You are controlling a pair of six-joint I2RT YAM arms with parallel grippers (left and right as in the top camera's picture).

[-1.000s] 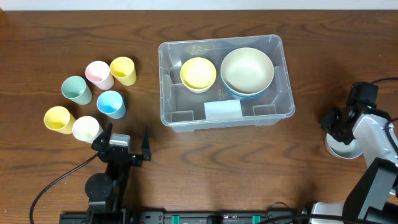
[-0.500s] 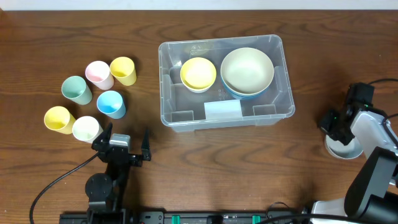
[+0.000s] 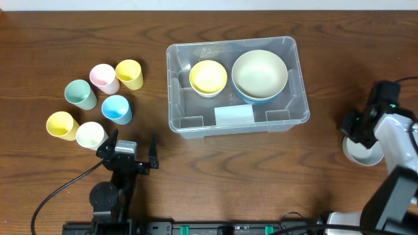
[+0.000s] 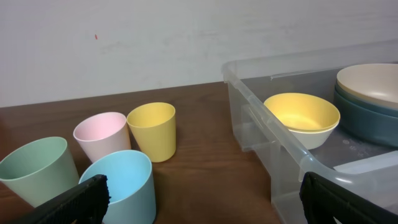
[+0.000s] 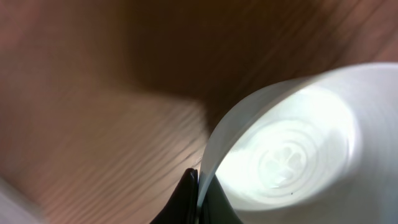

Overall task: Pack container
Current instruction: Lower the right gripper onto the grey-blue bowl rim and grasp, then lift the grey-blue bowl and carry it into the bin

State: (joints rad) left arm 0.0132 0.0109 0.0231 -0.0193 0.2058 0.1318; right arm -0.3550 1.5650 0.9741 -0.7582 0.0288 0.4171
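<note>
Right gripper [image 5: 198,185] jaws clenched on white bowl [image 5: 292,149] rim. Container [image 3: 185,123] lies to its left, apart, long axis running left-right across desk [image 3: 339,59]. Left gripper [image 3: 132,141] jaws released, empty.

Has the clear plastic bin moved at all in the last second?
No. The container keeps the same gap from the nearest yellow cup, and its corners lie where they did.

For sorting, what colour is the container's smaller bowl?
Smaller bowl is yellow; left wrist view shows best.
</note>
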